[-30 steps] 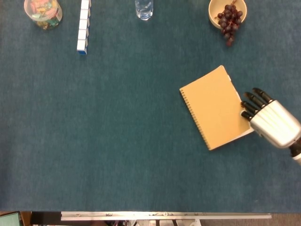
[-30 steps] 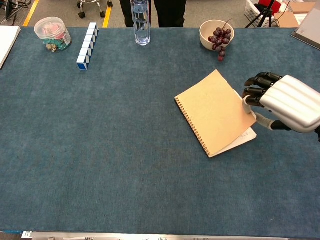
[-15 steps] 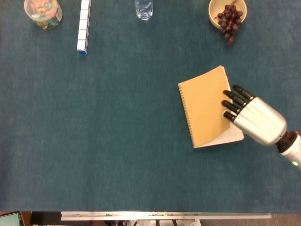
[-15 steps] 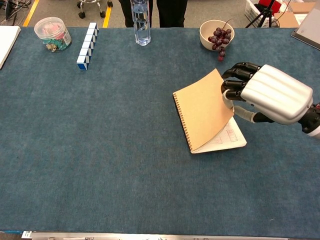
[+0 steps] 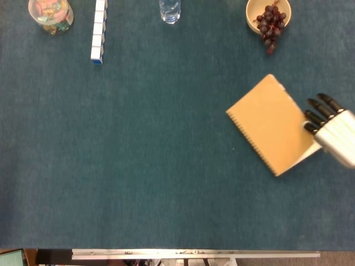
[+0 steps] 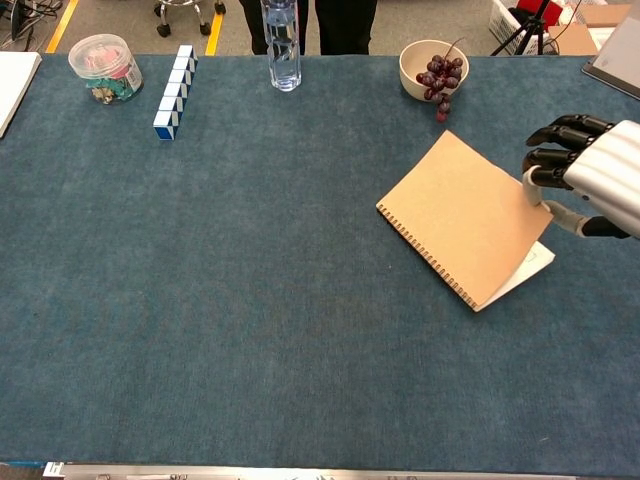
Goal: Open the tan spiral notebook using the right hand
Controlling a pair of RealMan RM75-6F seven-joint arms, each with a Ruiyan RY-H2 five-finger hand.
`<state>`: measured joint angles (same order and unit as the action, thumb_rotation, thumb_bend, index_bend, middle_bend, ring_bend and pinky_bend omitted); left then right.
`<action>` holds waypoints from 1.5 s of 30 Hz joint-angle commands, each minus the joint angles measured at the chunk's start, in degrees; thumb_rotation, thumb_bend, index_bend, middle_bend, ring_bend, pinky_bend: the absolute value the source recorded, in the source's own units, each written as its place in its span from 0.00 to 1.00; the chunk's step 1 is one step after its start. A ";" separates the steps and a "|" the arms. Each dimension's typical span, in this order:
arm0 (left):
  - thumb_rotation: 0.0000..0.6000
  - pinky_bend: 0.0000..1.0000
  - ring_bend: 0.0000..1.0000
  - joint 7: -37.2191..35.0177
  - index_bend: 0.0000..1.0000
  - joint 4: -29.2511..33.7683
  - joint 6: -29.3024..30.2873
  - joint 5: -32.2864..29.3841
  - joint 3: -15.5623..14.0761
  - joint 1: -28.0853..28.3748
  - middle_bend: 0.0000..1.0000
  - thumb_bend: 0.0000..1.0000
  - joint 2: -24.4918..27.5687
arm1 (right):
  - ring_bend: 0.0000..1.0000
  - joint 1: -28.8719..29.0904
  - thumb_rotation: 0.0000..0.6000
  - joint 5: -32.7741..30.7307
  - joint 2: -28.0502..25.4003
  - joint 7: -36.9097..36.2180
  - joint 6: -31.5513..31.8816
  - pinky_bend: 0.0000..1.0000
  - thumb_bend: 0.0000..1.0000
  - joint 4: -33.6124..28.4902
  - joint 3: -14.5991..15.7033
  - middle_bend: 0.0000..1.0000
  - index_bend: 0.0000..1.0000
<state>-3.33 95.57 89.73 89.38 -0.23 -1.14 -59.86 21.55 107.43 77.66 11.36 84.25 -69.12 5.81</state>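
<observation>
The tan notebook (image 6: 468, 218) lies on the right side of the blue surface (image 6: 250, 300), turned at an angle with its spiral edge toward the middle and a little below the bowl of grapes (image 6: 433, 68). The right hand (image 6: 590, 175) is at the notebook's free edge, on the far right of both views. Its dark fingers (image 6: 552, 156) curl over the top of the cover there, and a pale thumb seems to sit beneath that edge, so the hand appears to be pinching the cover, though the contact is small and partly cut off by the frame.

The cover's free edge is raised well off the pages: a thin strip of white page (image 6: 530, 268) shows under its lower right corner, while the spiral side stays down. So the opening has begun. The cover must yet be swung over the spiral toward the middle of the surface until it lies open. The slanted notebook may slide rather than open if the hold is loose.

The left hand is not in either view.
</observation>
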 commanded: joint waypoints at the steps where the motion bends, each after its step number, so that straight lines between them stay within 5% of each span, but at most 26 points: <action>1: 1.00 0.17 0.16 0.30 0.32 0.22 -0.18 0.04 0.02 0.16 0.28 0.51 -0.17 | 0.24 -0.99 1.00 -0.43 -0.98 -1.55 1.32 0.23 0.39 1.26 0.19 0.46 0.74; 12: 1.00 0.17 0.16 0.17 0.32 -0.21 -0.51 -0.40 -0.17 0.13 0.28 0.51 -0.98 | 0.24 0.69 1.00 4.19 -1.99 -2.38 3.52 0.23 0.39 1.20 0.37 0.46 0.75; 27: 1.00 0.17 0.16 -2.63 0.32 -2.06 0.95 -0.49 -0.87 -1.36 0.28 0.51 -0.87 | 0.24 13.76 1.00 9.71 5.51 3.33 -11.47 0.23 0.39 -4.30 -2.46 0.46 0.75; 45: 1.00 0.17 0.16 -3.14 0.32 -1.86 2.06 0.14 -1.12 -2.18 0.28 0.51 -0.15 | 0.24 24.58 1.00 7.10 16.04 2.33 -19.75 0.22 0.39 1.20 -6.81 0.46 0.75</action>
<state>-6.52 93.66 91.76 89.48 -1.33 -3.30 -60.05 45.31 114.79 92.78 13.90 65.08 -68.80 -0.63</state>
